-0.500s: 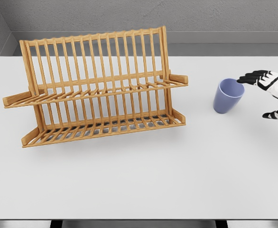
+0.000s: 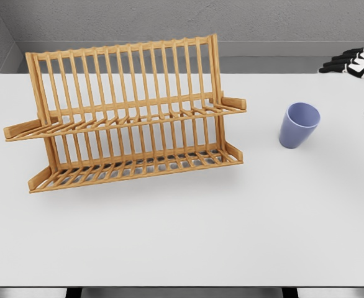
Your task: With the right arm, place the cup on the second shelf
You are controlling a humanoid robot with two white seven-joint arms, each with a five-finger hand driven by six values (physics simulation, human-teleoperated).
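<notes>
A light blue cup [image 2: 298, 125] stands upright on the white table [image 2: 188, 230], to the right of the wooden rack. The two-tier wooden dish rack [image 2: 129, 115] has an upper shelf [image 2: 138, 118] and a lower shelf [image 2: 138, 167], both bare. My right hand [image 2: 356, 77] shows at the far right edge, up and to the right of the cup and well apart from it. Its dark fingers [image 2: 340, 62] are spread and hold nothing.
A grey wall [image 2: 169, 22] runs behind the table's far edge. The table's front edge lies near the bottom of the view.
My right hand has risen and drawn back to the upper right, away from the cup's rim. The cup and rack have not moved.
</notes>
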